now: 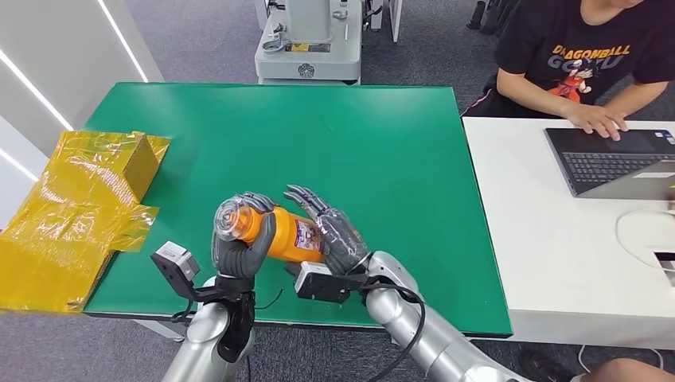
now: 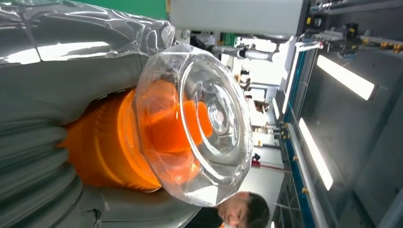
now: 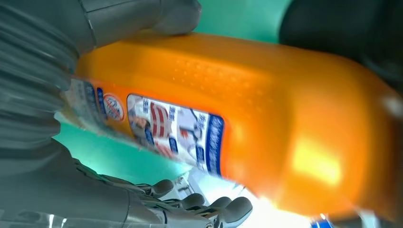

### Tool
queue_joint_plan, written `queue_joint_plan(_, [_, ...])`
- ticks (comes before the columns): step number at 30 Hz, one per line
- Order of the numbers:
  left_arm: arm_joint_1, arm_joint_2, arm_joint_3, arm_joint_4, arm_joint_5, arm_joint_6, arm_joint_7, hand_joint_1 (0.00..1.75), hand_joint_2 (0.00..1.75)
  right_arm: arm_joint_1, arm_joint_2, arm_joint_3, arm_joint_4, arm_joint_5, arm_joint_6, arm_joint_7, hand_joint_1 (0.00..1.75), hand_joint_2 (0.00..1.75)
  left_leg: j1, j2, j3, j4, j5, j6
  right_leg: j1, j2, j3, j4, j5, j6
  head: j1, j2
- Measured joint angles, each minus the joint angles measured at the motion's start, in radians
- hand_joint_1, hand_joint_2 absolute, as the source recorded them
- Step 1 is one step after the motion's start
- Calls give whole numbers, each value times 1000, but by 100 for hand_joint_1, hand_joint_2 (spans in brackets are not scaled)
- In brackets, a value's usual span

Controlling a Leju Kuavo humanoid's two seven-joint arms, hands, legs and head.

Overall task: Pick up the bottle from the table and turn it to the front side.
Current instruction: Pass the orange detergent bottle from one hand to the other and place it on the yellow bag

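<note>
Holding: I see the orange bottle [image 1: 278, 233] lying on its side, up off the green table [image 1: 382, 159], between both hands.
Cap: its clear cap [image 2: 209, 118] sticks out past my left hand [image 1: 239, 247].
Left hand: wrapped tight around the bottle's neck end.
Right hand [image 1: 338, 235]: cupped on the bottle's label [image 3: 161, 126] end, fingers spread.
Nearby: a yellow-taped box [image 1: 72, 207] at the table's left; a person [image 1: 589, 56] at a laptop [image 1: 609, 159] on the right.

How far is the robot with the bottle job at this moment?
Pickup looks done: the orange bottle is off the green table. In hand: the left hand grips its cap end, the open right hand cups its base. Left: finishing the turn; whether the front faces forward is unclear.
</note>
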Motion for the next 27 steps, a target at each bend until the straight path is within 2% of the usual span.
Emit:
queue_joint_plan(7, [-5, 23, 34, -21, -33, 35, 2, 175, 175, 51, 2, -5, -89, -42, -41, 1, 0, 175, 0, 0, 0, 0, 0, 0, 0, 0, 0, 0, 0, 0, 0, 0])
queue_joint_plan(14, [-22, 63, 73, -82, -83, 74, 3, 175, 175, 154, -5, -13, -232, -95, -88, -9, 0, 175, 0, 0, 0, 0, 0, 0, 0, 0, 0, 0, 0, 0, 0, 0])
queue_joint_plan(22, [-64, 136, 114, -138, -148, 87, 55, 175, 175, 317, -22, -36, -456, -191, -199, -55, 0, 175, 0, 0, 0, -1, 0, 0, 0, 0, -1, 0, 0, 0, 0, 0])
queue_joint_plan(27, [-145, 202, 132, -118, -333, 161, 138, 175, 175, 374, -23, -39, -534, -210, -240, -49, 0, 175, 0, 0, 0, -1, 0, -1, 0, 0, -1, 0, 0, 0, 0, 0])
